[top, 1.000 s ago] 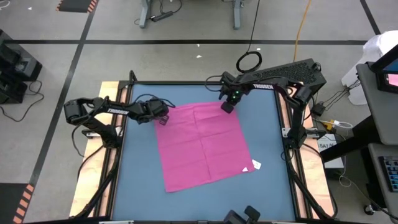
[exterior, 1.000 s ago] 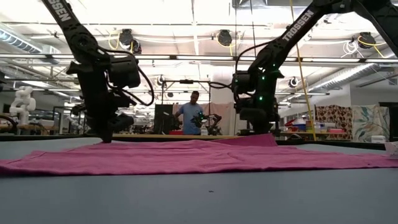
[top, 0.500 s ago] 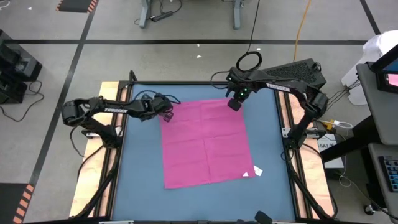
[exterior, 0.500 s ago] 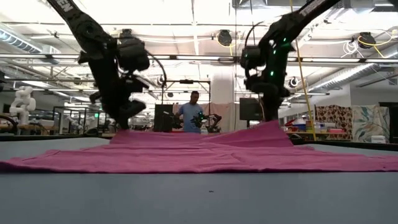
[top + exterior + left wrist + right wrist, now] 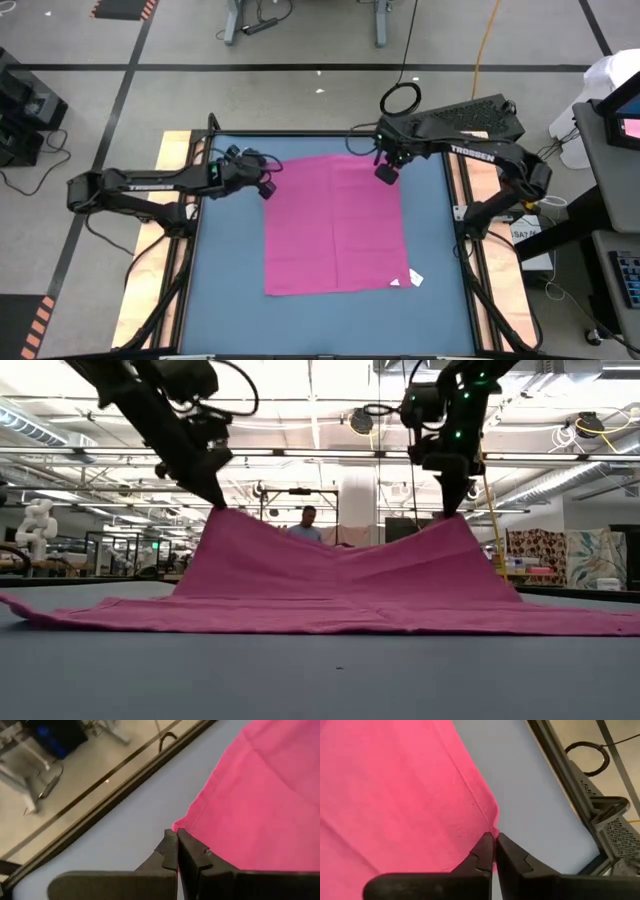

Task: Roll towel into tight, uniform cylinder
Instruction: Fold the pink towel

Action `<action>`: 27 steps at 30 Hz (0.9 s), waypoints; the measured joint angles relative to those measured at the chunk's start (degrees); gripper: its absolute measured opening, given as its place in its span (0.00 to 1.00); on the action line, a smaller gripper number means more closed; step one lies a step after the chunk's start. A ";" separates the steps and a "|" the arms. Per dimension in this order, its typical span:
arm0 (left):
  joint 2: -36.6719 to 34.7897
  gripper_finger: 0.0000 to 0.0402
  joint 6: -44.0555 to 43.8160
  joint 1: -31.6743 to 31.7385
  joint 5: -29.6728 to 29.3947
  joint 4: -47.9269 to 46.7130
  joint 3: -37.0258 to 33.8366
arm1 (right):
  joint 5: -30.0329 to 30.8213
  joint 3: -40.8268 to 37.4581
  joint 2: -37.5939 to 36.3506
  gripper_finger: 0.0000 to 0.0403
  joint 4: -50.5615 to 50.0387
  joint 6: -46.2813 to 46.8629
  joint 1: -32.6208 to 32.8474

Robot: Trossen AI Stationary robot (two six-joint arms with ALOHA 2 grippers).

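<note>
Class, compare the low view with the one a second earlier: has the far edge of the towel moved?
Yes. The towel's far edge has risen off the table, lifted at both corners by the left gripper and right gripper.

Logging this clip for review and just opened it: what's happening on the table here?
Both arms have a magenta towel by its two far corners. The left gripper and right gripper are each shut on a corner, holding that edge up off the blue table, while the near edge with the white tag lies flat. No rolling is visible yet.
</note>
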 joint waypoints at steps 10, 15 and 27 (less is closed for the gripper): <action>-2.37 0.00 1.00 -11.27 1.11 -4.51 0.00 | 0.41 -10.40 -8.71 0.00 1.02 9.34 10.64; -2.36 0.00 0.00 -18.95 0.40 -3.72 0.00 | 1.33 -15.32 -14.62 0.00 1.26 16.24 16.46; -2.36 0.00 -5.59 -31.44 -4.11 -2.77 0.00 | 1.06 -21.26 -20.04 0.00 1.50 29.12 30.31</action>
